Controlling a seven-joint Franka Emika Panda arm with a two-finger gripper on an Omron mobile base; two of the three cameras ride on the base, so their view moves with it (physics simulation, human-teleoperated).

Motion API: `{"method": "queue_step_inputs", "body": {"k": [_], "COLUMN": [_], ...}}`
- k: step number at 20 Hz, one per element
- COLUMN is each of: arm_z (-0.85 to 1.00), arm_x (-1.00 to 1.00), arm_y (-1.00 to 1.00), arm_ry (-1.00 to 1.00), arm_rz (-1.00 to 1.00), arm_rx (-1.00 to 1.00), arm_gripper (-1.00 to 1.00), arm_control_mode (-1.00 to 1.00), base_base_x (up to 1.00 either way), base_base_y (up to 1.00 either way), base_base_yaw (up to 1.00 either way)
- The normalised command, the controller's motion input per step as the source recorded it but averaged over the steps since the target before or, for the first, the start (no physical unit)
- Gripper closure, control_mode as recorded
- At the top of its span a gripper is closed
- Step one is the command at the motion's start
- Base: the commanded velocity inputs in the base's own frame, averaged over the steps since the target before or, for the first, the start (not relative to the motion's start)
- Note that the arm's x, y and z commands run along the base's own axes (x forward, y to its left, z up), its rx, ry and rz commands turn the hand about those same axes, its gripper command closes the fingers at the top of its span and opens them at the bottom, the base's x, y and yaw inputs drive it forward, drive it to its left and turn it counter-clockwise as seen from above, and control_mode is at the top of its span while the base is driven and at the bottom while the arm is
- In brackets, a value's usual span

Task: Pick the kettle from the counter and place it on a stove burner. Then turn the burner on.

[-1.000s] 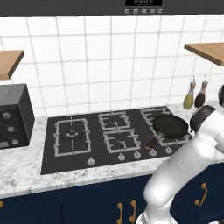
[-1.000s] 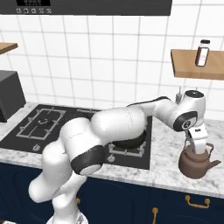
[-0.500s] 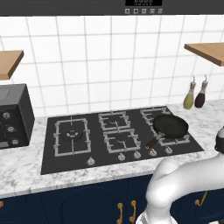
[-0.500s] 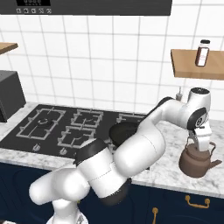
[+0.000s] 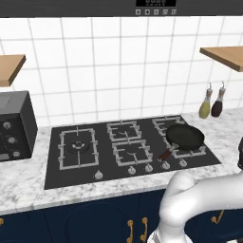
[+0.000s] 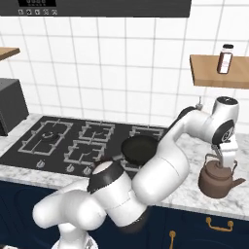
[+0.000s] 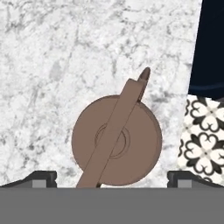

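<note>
Kettle point(image 6: 217, 178) stood upright on the counter point(image 6: 194, 192), right of the cooktop and near the front edge, spout pointing right. Gripper point(image 6: 225, 158) hung directly above its arched handle; from the hand camera the two fingertips point(image 7: 41, 177) stood wide apart, either side of the kettle point(image 7: 116, 140), holding nothing. Frying pan point(image 6: 138, 148) occupied the right-hand grate. Largest burner point(image 5: 78, 146) sat bare at the cooktop's left.

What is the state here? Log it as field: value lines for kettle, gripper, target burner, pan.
kettle: upright on the counter right of the stove, kettle not lifted
gripper: gripper directly above the kettle's handle, fingers spread wide, holding nothing
stove burner: large left burner, nothing on its grate
frying pan: black frying pan on the right-hand burners
knobs: row of knobs along the stove's front edge
</note>
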Motion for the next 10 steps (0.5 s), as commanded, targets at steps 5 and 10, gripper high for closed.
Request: {"method": "queue_step_inputs", "body": {"k": [5, 10], "arm_z": [-0.3, -0.37], "arm_x": [0.26, 0.38], "arm_y": [0.0, 0.02], "arm_ry": [0.01, 0.08], "arm_rz": [0.0, 0.0], "arm_rx": [0.0, 0.0], "arm_gripper": [-1.0, 1.0], "arm_control_mode": [-1.0, -1.0], "base_base_x": [0.0, 0.0], "base_base_y": [0.0, 0.0], "base_base_yaw": [0.0, 0.0]}}
